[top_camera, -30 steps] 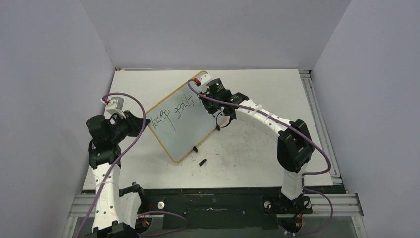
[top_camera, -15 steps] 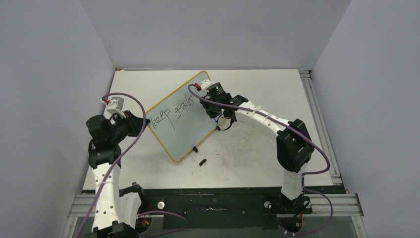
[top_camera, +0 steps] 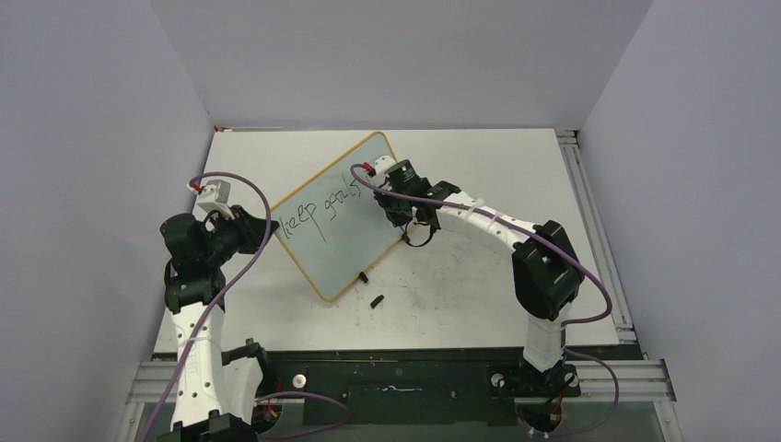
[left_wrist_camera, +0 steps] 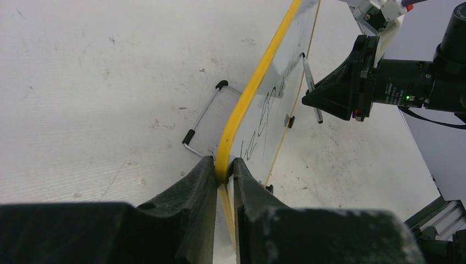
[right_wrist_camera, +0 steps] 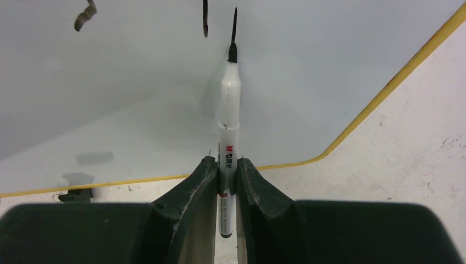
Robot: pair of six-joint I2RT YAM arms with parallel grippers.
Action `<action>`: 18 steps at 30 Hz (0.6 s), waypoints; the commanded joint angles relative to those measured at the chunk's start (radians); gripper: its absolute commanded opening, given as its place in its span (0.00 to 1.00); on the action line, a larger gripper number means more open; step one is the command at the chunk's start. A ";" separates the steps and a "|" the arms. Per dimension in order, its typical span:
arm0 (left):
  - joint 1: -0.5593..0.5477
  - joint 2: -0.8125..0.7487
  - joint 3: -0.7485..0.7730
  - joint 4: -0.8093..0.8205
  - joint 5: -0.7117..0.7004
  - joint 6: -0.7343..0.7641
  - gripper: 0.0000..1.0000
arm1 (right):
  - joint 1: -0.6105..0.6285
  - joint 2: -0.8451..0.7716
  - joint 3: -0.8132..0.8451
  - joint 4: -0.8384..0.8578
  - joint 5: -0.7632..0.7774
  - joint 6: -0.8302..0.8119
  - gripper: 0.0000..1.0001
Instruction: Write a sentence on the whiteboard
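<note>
Scuffed white bench (top_camera: 516,166), grey walls on three sides; the whiteboard (top_camera: 355,249) sits skewed mid-bench, long axis running near-left to far-right. Can't tell how steeply it's propped. Left jaws pinch its yellow rim (left_wrist_camera: 250,99) at the left corner, bracing it I'd say. Right jaws are clamped on the marker (right_wrist_camera: 229,110), barrel crosswise to the jaws, tip touching the board at the foot of a short black stroke. The sentence (top_camera: 322,210) shows "keep goals", one line along the long axis. Blank board lies on the right arm's side of that line, so the right arm is placed for the next words.
</note>
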 commanded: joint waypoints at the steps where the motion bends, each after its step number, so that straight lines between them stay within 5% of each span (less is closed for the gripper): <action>1: 0.005 -0.004 0.030 0.015 -0.033 0.018 0.00 | -0.001 -0.012 0.028 0.028 0.003 0.005 0.05; 18: 0.004 -0.007 0.030 0.012 -0.035 0.019 0.00 | -0.003 0.051 0.153 -0.019 0.003 -0.038 0.05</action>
